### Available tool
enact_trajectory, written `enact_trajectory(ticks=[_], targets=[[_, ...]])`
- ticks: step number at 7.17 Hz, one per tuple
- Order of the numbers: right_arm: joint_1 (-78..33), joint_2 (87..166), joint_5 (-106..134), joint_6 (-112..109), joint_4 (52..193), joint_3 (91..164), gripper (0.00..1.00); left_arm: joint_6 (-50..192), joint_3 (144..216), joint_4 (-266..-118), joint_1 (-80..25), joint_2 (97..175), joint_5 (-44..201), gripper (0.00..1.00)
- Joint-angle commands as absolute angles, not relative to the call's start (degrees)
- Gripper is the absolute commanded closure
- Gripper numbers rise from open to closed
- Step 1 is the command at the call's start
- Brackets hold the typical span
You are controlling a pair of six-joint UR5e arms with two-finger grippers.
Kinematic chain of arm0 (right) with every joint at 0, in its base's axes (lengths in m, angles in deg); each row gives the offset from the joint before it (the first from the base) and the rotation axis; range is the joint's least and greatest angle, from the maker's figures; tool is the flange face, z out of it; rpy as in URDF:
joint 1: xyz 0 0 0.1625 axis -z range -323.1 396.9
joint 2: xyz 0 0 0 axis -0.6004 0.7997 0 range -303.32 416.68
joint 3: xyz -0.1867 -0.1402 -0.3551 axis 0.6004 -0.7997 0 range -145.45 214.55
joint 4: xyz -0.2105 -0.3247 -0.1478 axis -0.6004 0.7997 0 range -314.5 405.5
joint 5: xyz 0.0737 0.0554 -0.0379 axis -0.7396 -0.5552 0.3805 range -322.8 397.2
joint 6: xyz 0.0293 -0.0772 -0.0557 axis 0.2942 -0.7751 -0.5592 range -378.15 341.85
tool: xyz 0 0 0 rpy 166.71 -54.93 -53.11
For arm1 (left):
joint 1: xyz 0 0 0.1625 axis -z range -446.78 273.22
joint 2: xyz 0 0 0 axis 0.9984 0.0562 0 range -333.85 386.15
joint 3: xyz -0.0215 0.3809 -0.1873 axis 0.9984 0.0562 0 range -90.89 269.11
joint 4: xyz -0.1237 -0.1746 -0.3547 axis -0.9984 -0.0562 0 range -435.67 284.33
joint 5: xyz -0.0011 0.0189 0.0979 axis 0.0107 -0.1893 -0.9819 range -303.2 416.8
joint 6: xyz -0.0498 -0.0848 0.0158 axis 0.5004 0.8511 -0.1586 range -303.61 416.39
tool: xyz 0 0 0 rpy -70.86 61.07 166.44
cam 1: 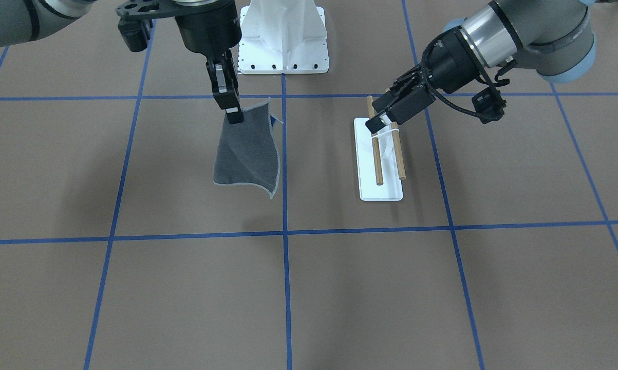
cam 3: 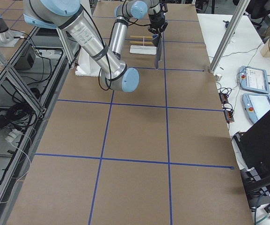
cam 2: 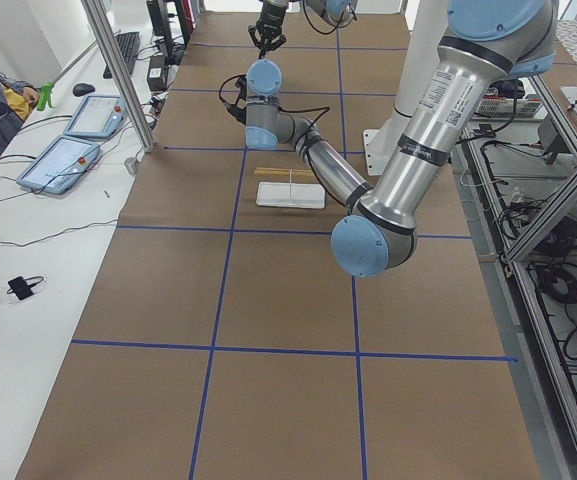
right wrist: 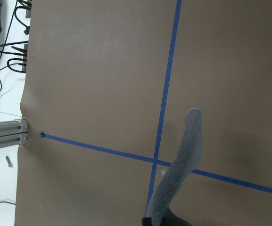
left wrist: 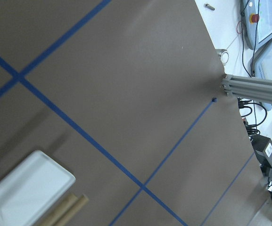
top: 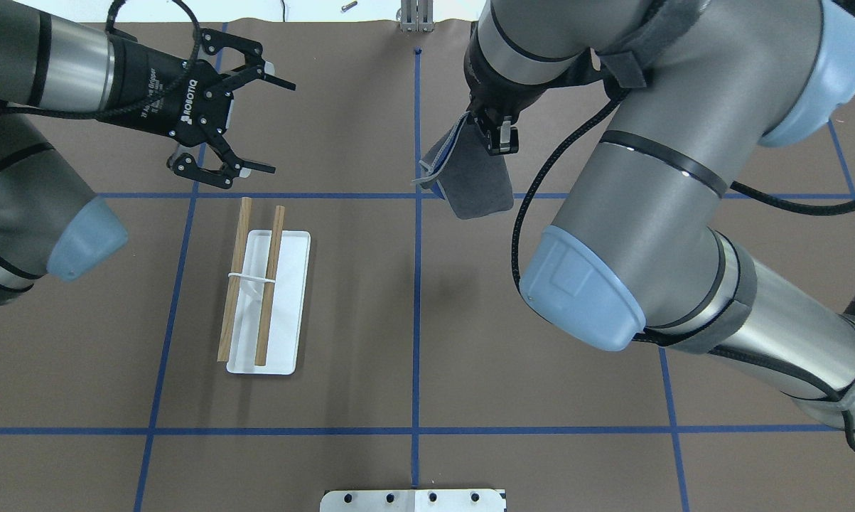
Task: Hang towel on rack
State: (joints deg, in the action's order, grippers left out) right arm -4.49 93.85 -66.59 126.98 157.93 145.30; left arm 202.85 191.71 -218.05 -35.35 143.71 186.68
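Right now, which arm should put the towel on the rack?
The right arm. The right hand is shut on the towel, which hangs down from it. The left hand is open and empty near the rack, so it has nothing to hang.

I work in a robotics lab: past my right gripper (cam 3: 156, 33) lie teach pendants (cam 3: 254, 79) and cables (cam 3: 225, 100), and an aluminium post (cam 3: 228, 35) edges my tape-gridded table (cam 3: 135, 136).

The right gripper (top: 497, 136) pinches one edge of the dark grey towel (top: 477, 186), which hangs folded beneath it over the brown table (top: 370, 320). The left gripper (top: 274, 128) hovers with jaws spread wide, with the rack (top: 292, 284) near its fingertips on the robot's side.
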Motion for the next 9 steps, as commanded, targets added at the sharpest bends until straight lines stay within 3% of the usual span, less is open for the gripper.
enact_trajectory(ticks=[1, 4, 9], targets=[[-3.2, 90.8, -64.9, 131.9, 155.2, 141.9, 1.0, 207.5, 191.5, -218.1, -37.3, 144.7, 184.8, 0.02], [-1.6, 86.8, -61.5, 137.5, 153.5, 136.7, 1.0, 211.4, 191.6, -218.2, -39.6, 145.4, 180.8, 0.02], [-0.4, 86.2, -60.0, 143.3, 152.0, 136.7, 1.0, 211.8, 191.5, -218.2, -39.6, 145.6, 180.7, 0.02]])
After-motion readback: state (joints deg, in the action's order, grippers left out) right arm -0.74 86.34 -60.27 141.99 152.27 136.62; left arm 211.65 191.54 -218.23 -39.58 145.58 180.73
